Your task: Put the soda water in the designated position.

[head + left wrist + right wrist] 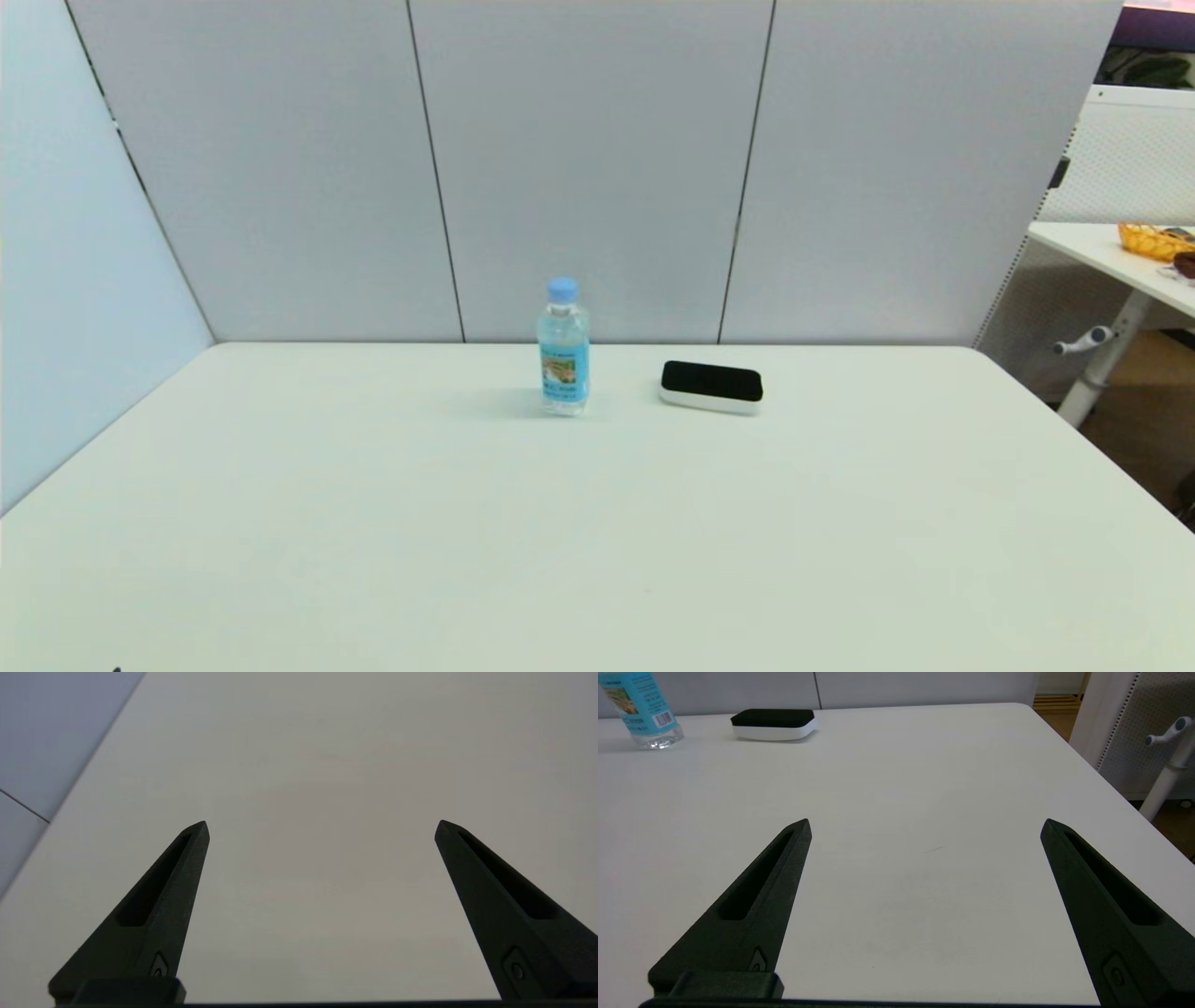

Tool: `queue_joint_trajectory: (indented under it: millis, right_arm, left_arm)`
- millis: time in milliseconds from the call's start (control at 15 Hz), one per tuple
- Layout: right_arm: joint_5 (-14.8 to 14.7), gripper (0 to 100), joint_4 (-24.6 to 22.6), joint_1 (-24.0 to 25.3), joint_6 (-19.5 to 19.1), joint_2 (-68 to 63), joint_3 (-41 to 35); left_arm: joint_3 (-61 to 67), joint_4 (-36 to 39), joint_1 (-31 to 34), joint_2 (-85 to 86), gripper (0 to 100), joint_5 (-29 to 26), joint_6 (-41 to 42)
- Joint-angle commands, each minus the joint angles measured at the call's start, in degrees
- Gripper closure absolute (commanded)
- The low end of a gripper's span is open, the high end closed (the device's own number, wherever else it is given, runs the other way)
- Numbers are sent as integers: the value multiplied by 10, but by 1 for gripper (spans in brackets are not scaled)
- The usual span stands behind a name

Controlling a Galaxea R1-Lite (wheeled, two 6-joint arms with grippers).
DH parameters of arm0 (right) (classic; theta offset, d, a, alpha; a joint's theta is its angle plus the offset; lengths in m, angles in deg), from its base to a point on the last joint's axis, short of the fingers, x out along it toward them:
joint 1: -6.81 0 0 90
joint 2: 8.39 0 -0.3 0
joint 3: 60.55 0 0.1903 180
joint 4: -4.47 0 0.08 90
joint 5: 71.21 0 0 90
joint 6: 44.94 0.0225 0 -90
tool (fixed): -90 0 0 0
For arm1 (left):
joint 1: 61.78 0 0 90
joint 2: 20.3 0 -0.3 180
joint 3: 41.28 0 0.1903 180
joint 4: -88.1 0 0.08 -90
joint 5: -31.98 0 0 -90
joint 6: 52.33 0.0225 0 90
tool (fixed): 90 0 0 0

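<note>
Standing upright, cap up, the soda water (564,350) — left claw (321,828), right claw (926,826) both spread.

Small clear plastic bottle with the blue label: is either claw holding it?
No. It stands free; left gripper and right gripper are open, empty.

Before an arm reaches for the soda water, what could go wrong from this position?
1. The soda water stands upright, tall and narrow; a finger touching it off-centre may tip it.
2. The black-topped white device lies close to the bottle on the robot's right, so the right gripper, open and still far away, might bump it while approaching.
3. The left gripper, also open, sees only bare table, so its reach would begin without seeing the bottle.
</note>
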Motion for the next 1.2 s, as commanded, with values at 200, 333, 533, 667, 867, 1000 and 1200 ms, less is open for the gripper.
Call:
queue_joint_trajectory:
  millis: [200,333,533,667,867,1000,1200]
  right_arm:
    - [0,0,0,0,0,0,0]
    - [0,0,0,0,0,0,0]
    - [-1,0,0,0,0,0,0]
    - [0,0,0,0,0,0,0]
    - [-1,0,0,0,0,0,0]
    - [-1,0,0,0,0,0,0]
    - [0,0,0,0,0,0,0]
  left_arm:
    - [49,3,3,65,0,-2,0]
    - [51,9,3,65,0,-3,-1]
    - [58,33,4,66,0,-5,-2]
    - [52,-10,47,129,0,-53,1]
    - [51,-20,47,166,0,-71,-5]
    - [61,-20,46,224,0,-87,-13]
    - [82,28,43,225,0,-85,-55]
